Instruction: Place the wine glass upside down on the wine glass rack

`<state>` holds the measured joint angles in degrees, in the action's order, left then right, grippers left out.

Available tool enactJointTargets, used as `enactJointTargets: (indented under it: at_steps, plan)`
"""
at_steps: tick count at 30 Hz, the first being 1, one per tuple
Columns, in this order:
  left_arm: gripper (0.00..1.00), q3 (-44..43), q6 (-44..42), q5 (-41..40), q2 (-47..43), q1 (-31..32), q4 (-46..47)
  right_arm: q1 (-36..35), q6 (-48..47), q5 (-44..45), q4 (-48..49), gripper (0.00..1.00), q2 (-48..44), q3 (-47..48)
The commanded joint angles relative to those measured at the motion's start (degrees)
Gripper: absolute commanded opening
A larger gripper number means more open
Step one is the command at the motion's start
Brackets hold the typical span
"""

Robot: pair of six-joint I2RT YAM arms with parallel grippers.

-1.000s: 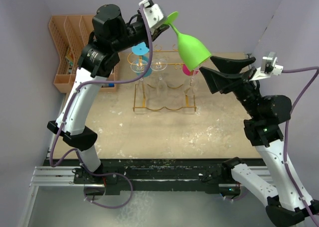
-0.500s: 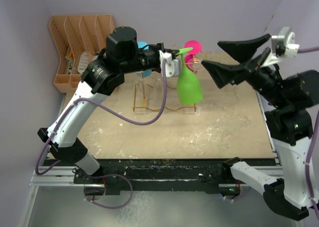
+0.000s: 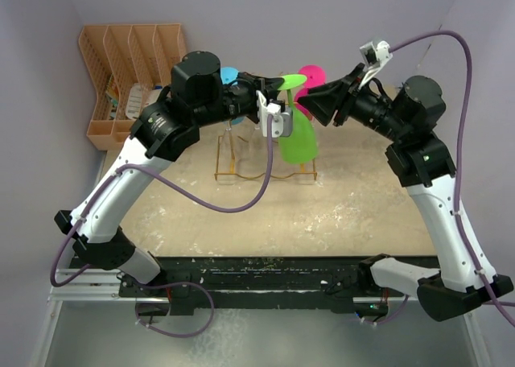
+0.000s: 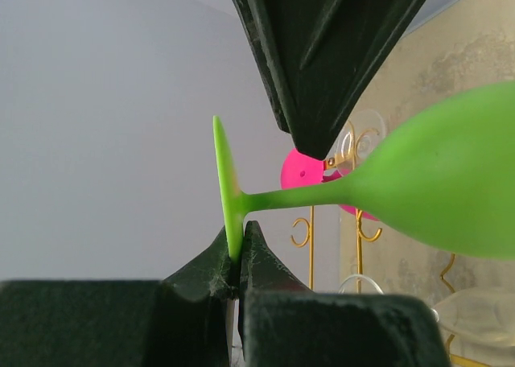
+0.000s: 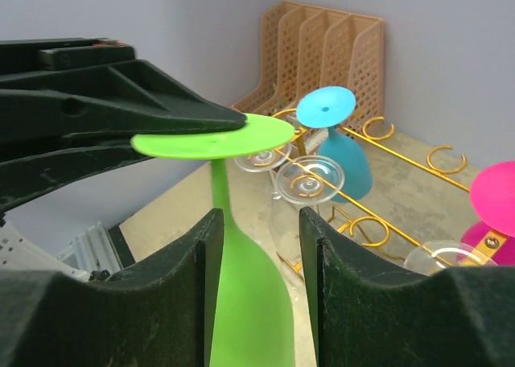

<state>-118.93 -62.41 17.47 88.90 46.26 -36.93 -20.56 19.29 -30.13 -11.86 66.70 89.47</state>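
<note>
left gripper: clamped on the foot's thin rim
wine glass: foot-up, near the wine glass rack, apparently not hung yet
right gripper: jaws apart, just short of the stem
risk: a sideways nudge could twist the glass from that pinch

- Walls: pale lilac-grey and plain, closing in the space at the back and on both sides. Soft, even light is falling across them.
- Table: beige top, scuffed, with white patches showing over much of its surface.
- File organizer: peach slotted plastic, standing in the back left corner of the table, close against the wall.
- Metal rail: silver, running along the table's near edge.
</note>
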Motion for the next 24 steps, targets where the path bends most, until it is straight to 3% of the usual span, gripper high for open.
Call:
enactJointTargets:
  at_steps: [1,7,14,19,24]
  plan:
    - [0.00,-0.3,-2.0,-0.7,-2.0,0.7,4.2,-0.1,3.1,-4.5,6.8,0.46,-2.2,-0.8]
    - [0.00,-0.2,-2.3,-1.3,-1.3,0.9,5.3,-1.9,5.8,-5.0,11.9,0.49,-1.6,-4.2]
    - [0.00,-0.9,-2.0,-1.4,-0.7,1.1,5.4,-4.1,4.5,-1.2,14.5,0.45,-0.8,-6.0]
    - [0.00,-2.0,-0.9,-1.3,-0.1,1.3,4.9,-4.8,5.5,-0.1,18.6,0.31,-1.2,-7.9]
    - [0.00,-2.4,-1.0,-1.8,0.4,1.4,5.5,-6.2,5.2,-0.1,18.8,0.00,-0.6,-9.1]
